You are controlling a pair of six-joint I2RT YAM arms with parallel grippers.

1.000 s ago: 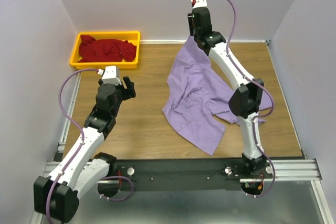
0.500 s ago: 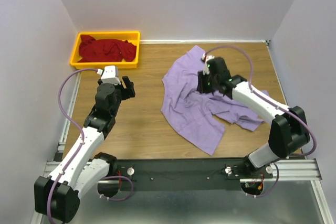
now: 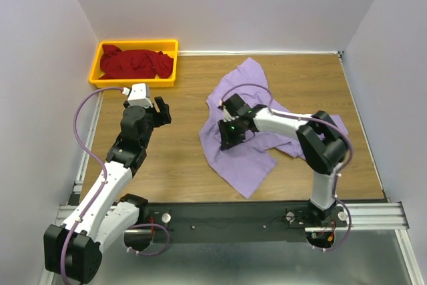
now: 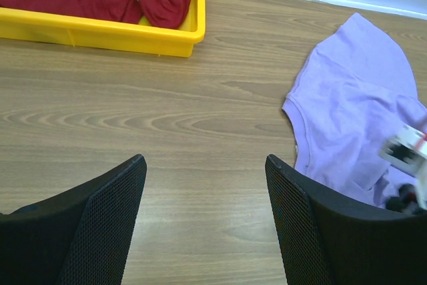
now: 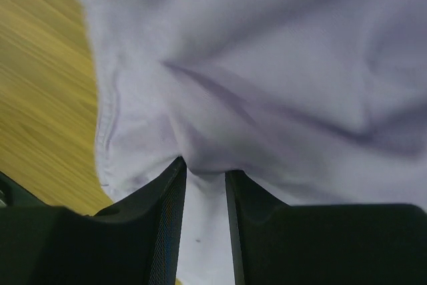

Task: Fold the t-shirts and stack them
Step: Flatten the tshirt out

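Overhead, the wooden table [image 3: 180, 158] fills the floor of a white-walled enclosure, with both arms mounted at its near edge. The lavender t-shirt [image 3: 250, 165] lies crumpled over the centre and right of the table. One rounded part reaches toward the far wall and a corner points toward the near edge. The right arm [image 3: 323, 145] rises from the near right, bends at the elbow above the shirt's right side and reaches left across the cloth. The left arm [image 3: 110, 178] slants from the near left corner toward the far side and ends over bare wood, well left of the shirt. At the far left corner sits the yellow bin [image 3: 137, 43]; bunched inside it is the dark red t-shirt [image 3: 137, 63], well apart from the lavender one. The right gripper [image 3: 227, 141] is low over the left part of the lavender shirt. Its wrist view shows two dark fingers [image 5: 160, 231] drawn close on a ridge of lavender cloth pinched between them, with wrinkles radiating from the pinch. The left gripper [image 3: 160, 111] holds nothing: its mesh-faced fingers [image 4: 100, 225] stand wide apart above bare wood, between the bin and the shirt.
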